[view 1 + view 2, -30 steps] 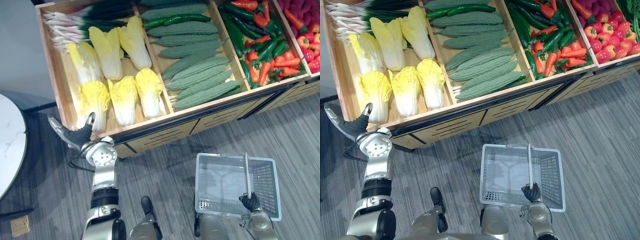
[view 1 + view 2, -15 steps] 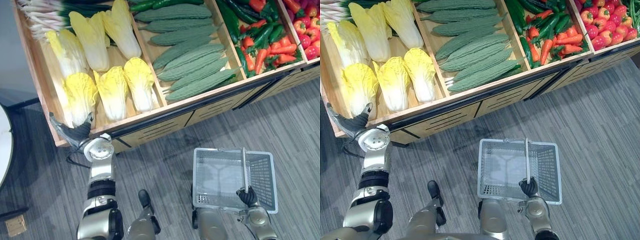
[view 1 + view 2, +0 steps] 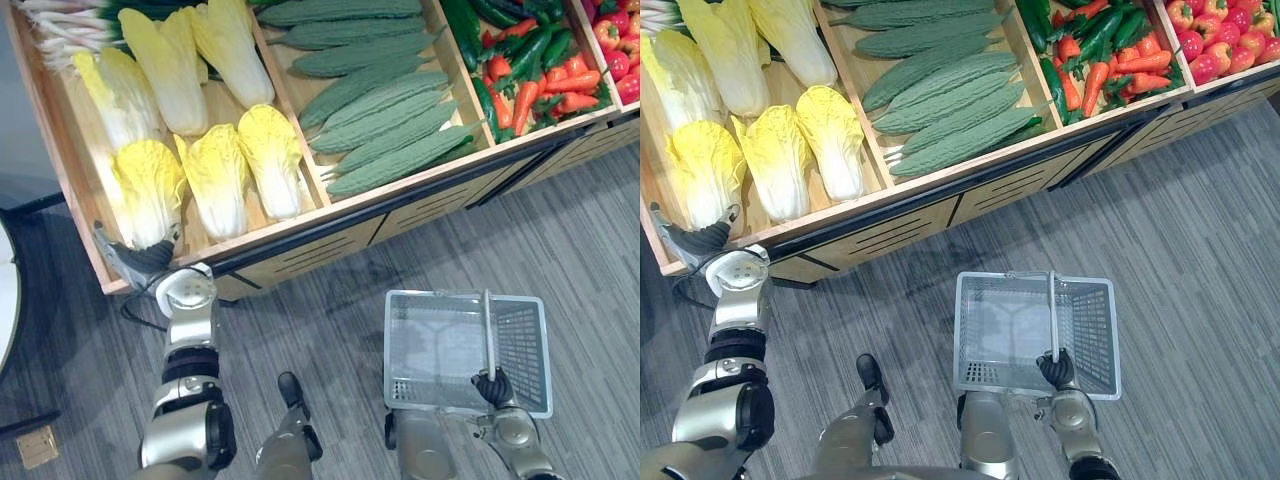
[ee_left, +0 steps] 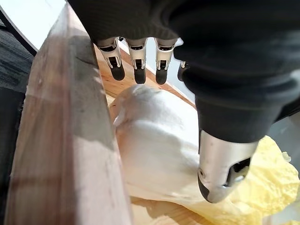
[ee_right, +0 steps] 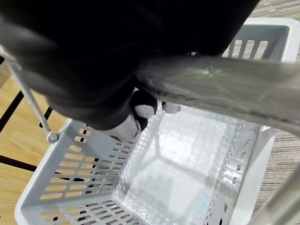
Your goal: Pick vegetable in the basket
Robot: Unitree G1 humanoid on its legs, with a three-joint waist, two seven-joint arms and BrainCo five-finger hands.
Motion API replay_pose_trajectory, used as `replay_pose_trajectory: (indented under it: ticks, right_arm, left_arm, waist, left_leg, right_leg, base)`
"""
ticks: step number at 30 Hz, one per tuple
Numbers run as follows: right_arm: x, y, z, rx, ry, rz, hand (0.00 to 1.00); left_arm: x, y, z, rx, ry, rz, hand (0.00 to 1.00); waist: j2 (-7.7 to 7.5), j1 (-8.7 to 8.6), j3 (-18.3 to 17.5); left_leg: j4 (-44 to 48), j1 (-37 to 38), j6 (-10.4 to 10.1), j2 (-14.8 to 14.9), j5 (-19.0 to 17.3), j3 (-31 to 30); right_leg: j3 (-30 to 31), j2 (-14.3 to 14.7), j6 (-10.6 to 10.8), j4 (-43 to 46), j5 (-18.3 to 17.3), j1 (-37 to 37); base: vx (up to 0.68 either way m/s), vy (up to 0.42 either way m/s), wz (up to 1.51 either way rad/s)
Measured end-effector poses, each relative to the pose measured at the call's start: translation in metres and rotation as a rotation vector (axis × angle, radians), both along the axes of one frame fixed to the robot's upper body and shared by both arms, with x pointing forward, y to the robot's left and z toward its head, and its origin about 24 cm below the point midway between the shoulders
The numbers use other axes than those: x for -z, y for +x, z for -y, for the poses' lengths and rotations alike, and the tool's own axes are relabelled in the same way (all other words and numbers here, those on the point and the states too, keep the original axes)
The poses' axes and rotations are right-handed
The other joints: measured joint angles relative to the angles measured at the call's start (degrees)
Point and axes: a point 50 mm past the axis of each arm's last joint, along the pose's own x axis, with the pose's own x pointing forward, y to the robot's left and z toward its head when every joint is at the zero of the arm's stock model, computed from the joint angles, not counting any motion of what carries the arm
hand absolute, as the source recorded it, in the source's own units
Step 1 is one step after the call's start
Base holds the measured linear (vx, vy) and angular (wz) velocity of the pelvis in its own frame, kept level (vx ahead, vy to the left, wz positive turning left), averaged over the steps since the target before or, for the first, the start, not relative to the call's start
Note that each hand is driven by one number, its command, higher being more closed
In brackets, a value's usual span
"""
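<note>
Heads up: the whole view has slid over the last second, so that's your head camera moving, not the stand. What really changed is your left hand point(image 3: 140, 262), at the lower left of the left eye view. It was out by the corner of the wooden display crate point(image 4: 61, 154) and is now right at the white base of the nearest pale yellow napa cabbage point(image 3: 150, 185).

In the left wrist view the fingers point(image 4: 136, 70) are straight and spread on one side of that base, with the thumb point(image 4: 225, 168) well apart on the other. So it's bracketed but nothing is clamped yet. I'd call this the end of the reach, with the grab itself up next.

The cabbage is in the crate's leftmost bay. The grey plastic basket point(image 3: 520, 340) at lower right has nothing in it, and your right hand point(image 3: 493, 388) is curled tight round its metal handle point(image 3: 488, 330).

I can't make out any labels or writing anywhere.
</note>
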Motion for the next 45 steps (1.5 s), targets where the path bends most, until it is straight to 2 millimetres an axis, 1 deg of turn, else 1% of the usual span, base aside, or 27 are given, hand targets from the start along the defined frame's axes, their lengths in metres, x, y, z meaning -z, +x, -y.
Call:
replay_pose_trajectory:
  ticks: [4,6,8,11,12,15,19,22,25,31,34,36,39,43,45]
  right_arm:
    - [-0.001,0.002,-0.001,-0.012,-0.002,0.004,1.00]
    - [-0.002,0.003,-0.001,-0.016,-0.001,0.013,1.00]
    - [-0.003,0.003,-0.001,-0.020,-0.003,0.015,1.00]
    - [-0.004,0.005,-0.002,-0.039,-0.009,0.018,1.00]
    - [-0.006,0.007,-0.002,-0.050,-0.012,0.024,1.00]
    - [-0.009,0.010,0.000,-0.067,-0.019,0.034,1.00]
    - [-0.009,0.011,-0.001,-0.072,-0.020,0.037,1.00]
    - [-0.009,0.010,-0.001,-0.073,-0.018,0.032,1.00]
    - [-0.008,0.010,0.000,-0.072,-0.020,0.031,1.00]
    - [-0.009,0.010,0.005,-0.075,-0.034,0.038,1.00]
    - [-0.010,0.012,0.007,-0.075,-0.039,0.032,1.00]
    - [-0.011,0.013,0.009,-0.078,-0.047,0.033,1.00]
    - [-0.012,0.014,0.010,-0.080,-0.050,0.035,1.00]
    - [-0.013,0.015,0.011,-0.077,-0.055,0.034,1.00]
    - [-0.013,0.016,0.012,-0.074,-0.056,0.032,1.00]
  left_arm:
    - [-0.002,0.003,-0.005,0.020,0.003,-0.027,0.00]
    - [-0.009,0.007,-0.006,0.042,0.010,-0.025,0.00]
    - [-0.011,0.011,-0.005,0.059,0.016,-0.037,0.00]
    - [-0.017,0.014,-0.007,0.086,0.074,-0.078,0.00]
    - [-0.020,0.015,-0.009,0.102,0.095,-0.088,1.00]
    - [-0.025,0.020,-0.013,0.130,0.178,-0.169,1.00]
    - [-0.032,0.026,-0.013,0.164,0.265,-0.230,1.00]
    - [-0.032,0.028,-0.014,0.176,0.304,-0.270,1.00]
    - [-0.030,0.030,-0.014,0.183,0.302,-0.291,1.00]
    - [-0.031,0.034,-0.009,0.196,0.298,-0.289,1.00]
    - [-0.030,0.037,0.000,0.224,0.306,-0.285,1.00]
    - [-0.030,0.041,0.014,0.262,0.320,-0.268,1.00]
    - [-0.029,0.043,0.028,0.302,0.341,-0.243,1.00]
    - [-0.034,0.042,0.036,0.326,0.366,-0.201,1.00]
    - [-0.036,0.039,0.041,0.341,0.385,-0.175,1.00]
  waist:
    - [-0.22,0.02,0.14]
    - [-0.45,0.01,0.75]
    - [-0.45,0.00,0.75]
    - [-0.45,0.01,0.75]
    - [-0.45,0.05,0.75]
    - [-0.45,0.12,0.77]
    - [-0.46,0.31,0.77]
    - [-0.42,0.30,0.78]
    - [-0.26,0.31,0.88]
    - [0.58,0.21,1.41]
    - [0.80,0.25,1.52]
    - [1.37,0.30,1.87]
    - [1.60,0.67,1.98]
    - [2.09,1.43,2.26]
    - [2.24,1.54,2.27]
  left_leg:
    - [0.00,-0.08,0.00,-0.05,-0.01,0.38]
    - [0.00,-0.16,-0.01,-0.04,-0.01,0.41]
    - [0.00,-0.33,-0.01,-0.05,-0.01,0.40]
    - [0.00,-0.57,0.00,-0.06,-0.01,0.37]
    - [0.00,-0.85,0.00,-0.06,0.00,0.39]
    - [0.00,-1.34,0.06,-0.06,0.05,0.35]
    - [0.00,-1.34,0.12,-0.17,0.09,0.23]
    - [0.00,-1.36,0.13,-0.27,0.19,0.18]
    - [0.00,-1.37,0.11,-0.32,0.31,0.06]
    - [0.00,-1.72,0.19,-0.41,0.66,-0.95]
    - [0.01,-1.75,0.26,-0.40,0.93,-1.88]
    - [0.01,-1.76,0.40,-0.46,1.15,-3.39]
    - [0.01,-1.88,0.43,-0.49,1.42,-4.55]
    - [0.01,-1.86,0.52,-0.54,1.60,-4.74]
    - [0.02,-1.83,0.53,-0.51,1.70,-4.97]
  right_leg:
    - [0.90,0.02,0.23,0.08,0.15,-0.51]
    - [1.06,0.03,0.38,0.08,0.25,-0.63]
    - [1.07,0.02,0.40,0.08,0.27,-0.76]
    - [1.08,0.01,0.44,0.07,0.31,-0.98]
    - [1.12,0.01,0.37,0.07,0.43,-1.30]
    - [1.20,0.03,0.25,-0.02,0.86,-1.75]
    - [1.21,-0.10,0.30,0.01,0.94,-1.71]
    - [0.74,-0.18,0.30,0.03,0.95,-1.71]
    - [0.56,-0.24,0.30,0.04,0.95,-1.66]
    - [-0.58,-0.37,0.29,0.01,0.94,-1.39]
    - [-1.69,-0.43,0.27,-0.03,0.93,-0.71]
    - [-3.23,-0.62,0.26,-0.03,0.91,0.16]
    - [-4.51,-0.68,0.16,0.06,0.85,0.70]
    - [-4.66,-0.71,-0.09,0.48,0.66,0.66]
    - [-4.92,-0.69,-0.34,0.77,0.48,0.67]
  base:
    - [0.01,-0.015,-0.08]
    - [0.00,-0.008,-0.02]
    - [0.00,0.000,0.00]
    - [0.00,0.000,0.00]
    - [0.00,0.000,0.00]
    - [0.00,0.000,0.00]
    - [0.00,0.000,0.00]
    - [0.00,0.000,0.00]
    - [0.00,-0.003,0.01]
    - [0.01,-0.010,0.08]
    - [0.02,-0.008,0.19]
    - [0.02,-0.003,0.28]
    - [0.02,0.001,0.21]
    - [0.01,0.002,0.02]
    - [0.02,0.002,0.06]
